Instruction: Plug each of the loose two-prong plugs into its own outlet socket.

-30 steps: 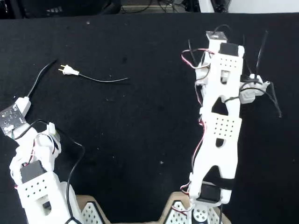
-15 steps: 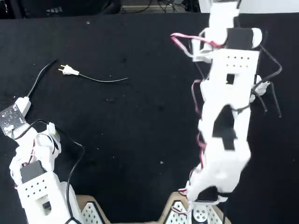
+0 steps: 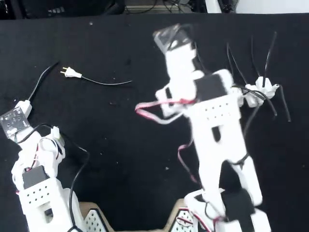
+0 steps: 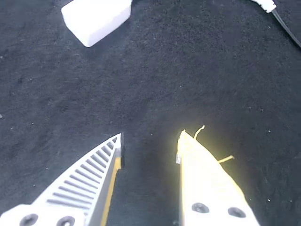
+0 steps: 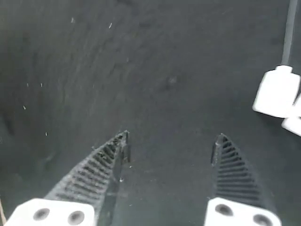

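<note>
A black cloth (image 3: 120,145) covers the whole table, and beyond its far edge the room shows dark equipment and a few cables. The loose two-prong plug (image 3: 72,73) lies at the far left, prongs pointing left, with its thin black cord (image 3: 106,83) trailing off to the right. Nearer on the left sits a white outlet socket (image 3: 23,107), its own cord running toward the far side. At the far right a cluster of white sockets (image 3: 260,89) lies tangled with several black cords. The left arm (image 3: 36,188) is folded low at the near left corner, its wrist just beside the white socket. Its left gripper (image 4: 149,139) hangs over bare cloth with the fingers apart and nothing between them. The right arm (image 3: 215,125) stretches from its base at the near right, slanting left toward the far middle of the table. The right gripper (image 5: 171,136) is spread wide over cloth and holds nothing, with a white cord-end block (image 5: 277,92) lying off to its side.
</note>
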Controlling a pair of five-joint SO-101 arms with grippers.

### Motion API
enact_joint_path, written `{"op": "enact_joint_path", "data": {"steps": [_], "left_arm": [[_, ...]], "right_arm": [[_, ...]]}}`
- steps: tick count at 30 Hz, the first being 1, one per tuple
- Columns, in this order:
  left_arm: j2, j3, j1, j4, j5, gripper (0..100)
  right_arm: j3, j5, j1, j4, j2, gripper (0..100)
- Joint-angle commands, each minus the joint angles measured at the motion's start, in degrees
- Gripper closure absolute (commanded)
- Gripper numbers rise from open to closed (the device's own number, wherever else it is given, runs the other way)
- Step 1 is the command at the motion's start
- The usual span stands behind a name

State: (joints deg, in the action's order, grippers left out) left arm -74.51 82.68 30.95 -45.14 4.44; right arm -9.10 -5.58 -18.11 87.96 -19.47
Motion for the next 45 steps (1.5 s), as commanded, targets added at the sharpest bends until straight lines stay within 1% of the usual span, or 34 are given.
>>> {"op": "enact_joint_path", "data": {"steps": [1,3,6,9,11,13,16,20,23,25,29,32,36,38,40,42,45], "left_arm": [[-0.6,-1.8,-2.2,1.1,0.0,80],[-0.6,-1.8,-2.2,1.1,0.0,80],[-0.6,-2.5,-1.8,1.1,-0.1,80],[-0.5,-5.7,-1.7,0.5,-2.2,80],[0.1,-8.7,-2.1,0.4,-4.2,80],[0.1,-12.5,-2.1,-1.5,-6.1,80],[1.9,-20.1,-2.1,-4.8,-10.5,80],[12.6,-31.1,-1.8,-7.5,-17.4,80],[25.2,-39.8,-1.7,-10.0,-25.6,80],[33.8,-46.4,-1.2,-12.6,-29.5,80],[49.7,-60.5,1.6,-16.3,-31.9,80],[60.4,-69.8,3.8,-16.5,-32.5,80],[73.8,-80.7,5.5,-17.5,-40.9,80],[80.0,-86.3,6.0,-20.2,-46.2,80],[85.9,-92.3,6.0,-24.2,-49.1,80],[92.0,-98.7,5.9,-27.8,-50.5,79],[100.2,-110.5,6.9,-32.4,-51.0,72]], "right_arm": [[-15.5,0.5,-3.7,-11.6,-5.5,74.4],[-24.8,1.1,-6.1,-19.4,-7.5,74.4],[-36.8,4.4,-10.5,-31.9,-10.7,74.4],[-46.8,4.2,-14.4,-43.4,-13.3,74.4],[-53.2,4.1,-15.5,-51.0,-14.2,74.4],[-58.8,4.1,-15.6,-57.3,-14.8,74.4],[-63.4,4.1,-15.8,-63.1,-14.5,74.4],[-63.8,4.1,-15.8,-64.3,-14.5,74.4],[-63.8,4.1,-15.8,-64.3,-14.5,74.4],[-63.9,4.1,-15.8,-64.3,-14.5,74.4],[-63.9,4.1,-15.8,-64.3,-14.5,74.4],[-63.9,4.1,-15.8,-64.4,-14.5,74.4],[-64.0,4.1,-15.8,-64.4,-14.5,74.4],[-64.0,4.1,-15.8,-64.4,-14.5,74.4],[-64.0,4.1,-15.8,-64.4,-14.5,74.4],[-64.0,4.1,-15.8,-64.4,-14.5,74.4],[-64.0,4.1,-15.8,-64.4,-14.5,74.4]]}}
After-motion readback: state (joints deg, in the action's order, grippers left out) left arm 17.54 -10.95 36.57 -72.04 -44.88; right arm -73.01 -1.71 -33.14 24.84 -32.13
